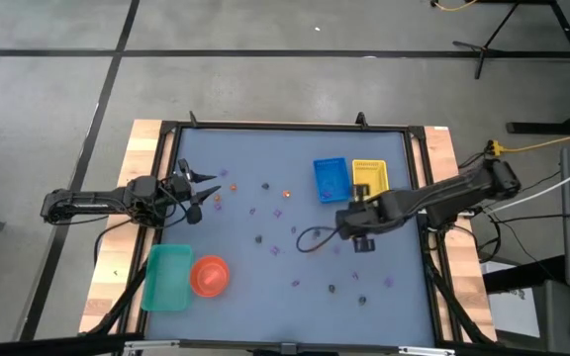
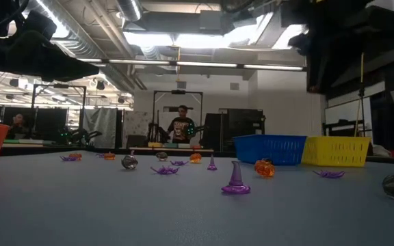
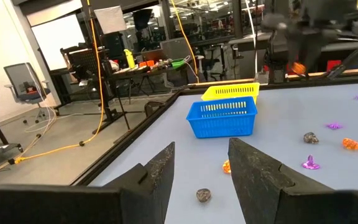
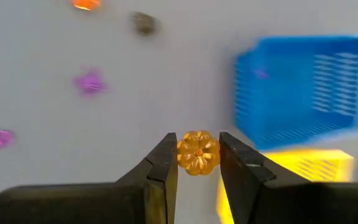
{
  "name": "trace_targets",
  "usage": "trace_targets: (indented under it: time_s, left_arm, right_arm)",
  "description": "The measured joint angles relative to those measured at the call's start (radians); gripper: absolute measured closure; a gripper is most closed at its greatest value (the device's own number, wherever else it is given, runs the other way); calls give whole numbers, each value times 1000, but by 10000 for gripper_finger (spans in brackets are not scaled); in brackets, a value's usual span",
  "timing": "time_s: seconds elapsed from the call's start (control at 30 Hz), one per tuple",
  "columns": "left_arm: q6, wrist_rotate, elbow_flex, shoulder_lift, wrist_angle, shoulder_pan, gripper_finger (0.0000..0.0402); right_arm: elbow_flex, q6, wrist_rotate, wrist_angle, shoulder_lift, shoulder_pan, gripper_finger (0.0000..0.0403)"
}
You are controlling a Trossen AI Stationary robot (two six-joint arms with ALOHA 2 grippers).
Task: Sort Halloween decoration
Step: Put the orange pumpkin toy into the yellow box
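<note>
At the table's left edge, the left gripper [image 1: 204, 190] is waiting with its fingers spread and nothing between them, while tiny orange, purple and dark pieces [image 1: 265, 213] are lying scattered across the grey table [image 1: 265, 287]. Nearer the middle right, the right gripper [image 4: 197, 163] is pinching an orange pumpkin bead [image 4: 197, 152] between its fingertips, hanging just beside the blue tray [image 4: 303, 87] and yellow tray [image 4: 316, 165]. The carry looks under way: judging by the wrist view, the bead is sitting right at the tips, so the arm is best travelling slowly, stopping squarely over the chosen tray's middle and releasing low, so that the bead is not bouncing out over the rim
</note>
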Motion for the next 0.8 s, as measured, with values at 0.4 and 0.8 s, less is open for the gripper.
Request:
trace_targets:
  time_s: [0.4, 0.8]
  left_arm:
    - [0, 0, 0, 0, 0, 0, 264]
    - [0, 0, 0, 0, 0, 0, 264]
  right_arm:
    - [-239, 78, 87, -13, -334, -180, 307]
    - [-413, 69, 87, 125, -417, -379, 307]
